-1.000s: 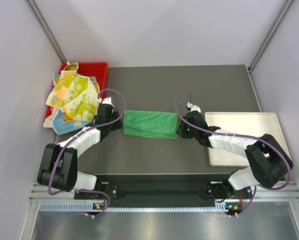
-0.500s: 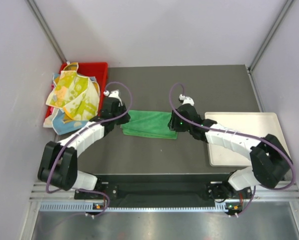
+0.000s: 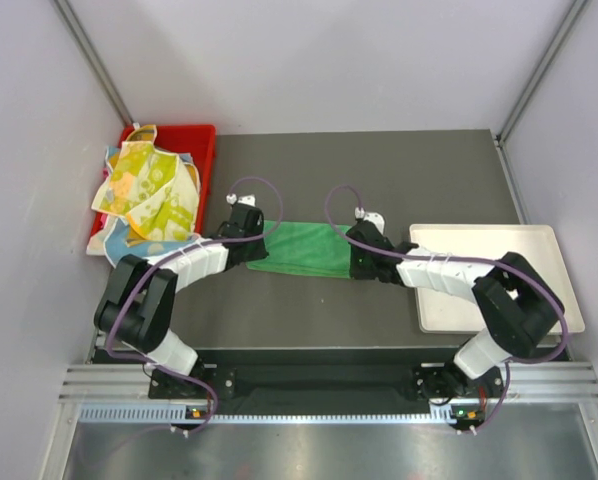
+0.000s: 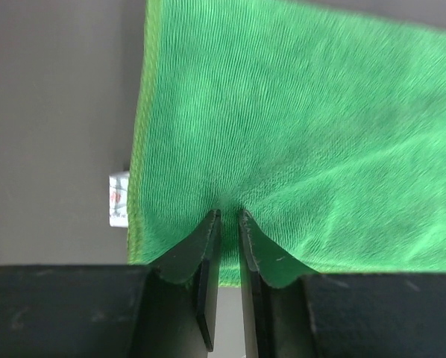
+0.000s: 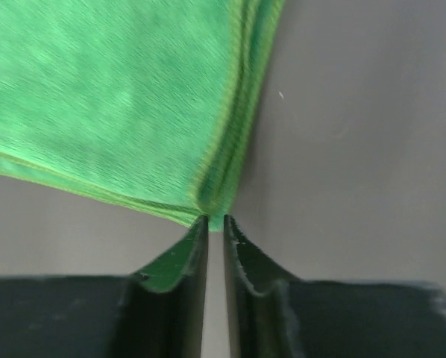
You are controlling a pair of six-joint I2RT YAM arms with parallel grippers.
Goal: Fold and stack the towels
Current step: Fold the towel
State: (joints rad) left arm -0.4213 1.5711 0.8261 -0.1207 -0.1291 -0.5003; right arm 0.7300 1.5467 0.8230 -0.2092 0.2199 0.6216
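Overhead pass, left to right.

Red bin (image 3: 201, 135) sits at the far-left corner of the bench (image 3: 409, 170), well to the left of the left fingers (image 4: 229, 216). It is heaped with a pile of patterned towels (image 3: 144, 190) that spills over its near rim. A yellow pastel piece lies on top, with light blue showing under it.

The left fingers are pressed almost together, pinching the green towel just in from its left short edge. In the wrist view the cloth puckers into the narrow gap at the tips. A small white label (image 4: 118, 198) sticks out from that hem, just left of the fingertips and lying on the bench.

The green towel is a long band spanning the space between the two sets of fingers, at mid-bench. I cannot tell whether its middle rests on the surface or hangs just above it.

The right fingers (image 5: 214, 221) are likewise nearly closed, just over the towel's near right corner. Several stacked hems run away from the tips along the right edge, so the cloth is layered there.

White tray (image 3: 499, 265) lies flat to the right of the right fingers, near them but apart from the towel.
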